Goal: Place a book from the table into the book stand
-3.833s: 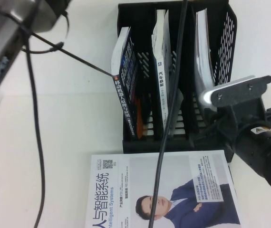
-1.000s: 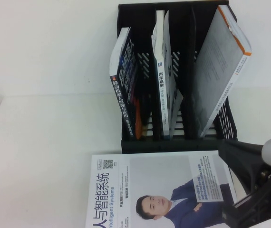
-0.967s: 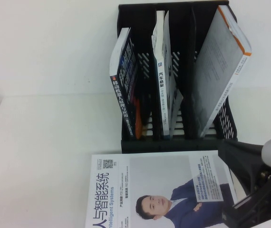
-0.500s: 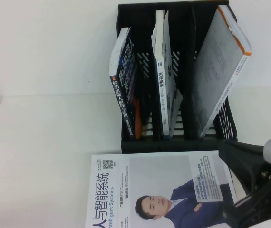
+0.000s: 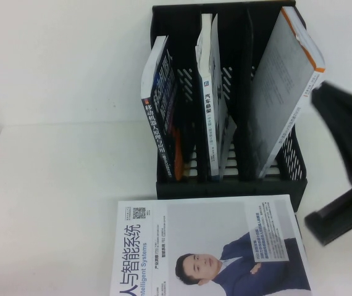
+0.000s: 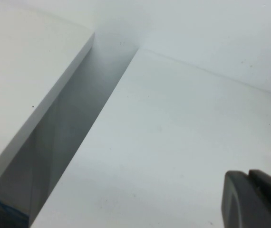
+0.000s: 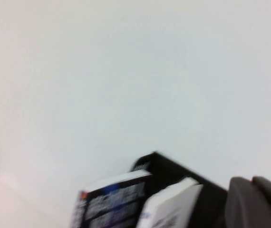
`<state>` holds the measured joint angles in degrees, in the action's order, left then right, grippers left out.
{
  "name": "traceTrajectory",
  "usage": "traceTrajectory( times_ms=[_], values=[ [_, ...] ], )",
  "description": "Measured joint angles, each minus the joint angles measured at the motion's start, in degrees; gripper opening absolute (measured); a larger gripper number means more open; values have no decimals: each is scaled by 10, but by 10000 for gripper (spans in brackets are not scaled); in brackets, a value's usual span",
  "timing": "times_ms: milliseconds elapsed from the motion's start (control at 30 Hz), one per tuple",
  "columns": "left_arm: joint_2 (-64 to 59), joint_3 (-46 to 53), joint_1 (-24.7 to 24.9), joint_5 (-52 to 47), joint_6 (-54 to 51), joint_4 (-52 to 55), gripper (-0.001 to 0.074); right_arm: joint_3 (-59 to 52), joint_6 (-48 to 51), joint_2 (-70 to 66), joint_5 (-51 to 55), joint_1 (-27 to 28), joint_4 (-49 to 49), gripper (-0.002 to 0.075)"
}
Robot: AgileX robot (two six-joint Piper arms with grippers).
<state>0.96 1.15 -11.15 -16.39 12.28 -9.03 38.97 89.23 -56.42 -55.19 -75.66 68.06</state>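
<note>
Our left gripper (image 6: 254,199) hangs over bare table (image 6: 173,142); its jaws are shut, empty. A portrait-cover book (image 5: 210,246) lies flat before the book stand (image 5: 228,185). Right gripper (image 5: 349,160) beside the stand: jaws shut, empty.

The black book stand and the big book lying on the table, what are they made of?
The book stand looks like matte black plastic or coated metal; its side walls are perforated mesh. The book on the table looks like paper with a smooth printed cover, showing a photo and print.
</note>
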Motion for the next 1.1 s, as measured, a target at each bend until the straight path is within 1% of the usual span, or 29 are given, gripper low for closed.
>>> traceTrajectory(
  times_ms=[133,233,367,467,600,733,900,1100],
  values=[
    [0,0,0,0,0,0,-2,0,-10,0,-39,0,-5,-3],
    [0,0,0,0,0,0,-2,0,-12,0,-33,13,-5,-3],
    [0,0,0,0,0,0,-2,0,-12,11,36,45,-13,-3],
    [0,0,0,0,0,0,-2,0,-5,37,128,76,-24,-3],
    [0,0,0,0,-3,0,-2,0,4,86,239,124,-29,-3],
    [0,0,0,0,-3,0,-2,0,23,138,303,171,-34,-3],
    [0,0,0,0,-3,0,-2,0,43,188,323,236,-43,-3],
    [0,0,0,0,-3,0,-3,0,47,224,320,364,-68,-3]
  ],
)
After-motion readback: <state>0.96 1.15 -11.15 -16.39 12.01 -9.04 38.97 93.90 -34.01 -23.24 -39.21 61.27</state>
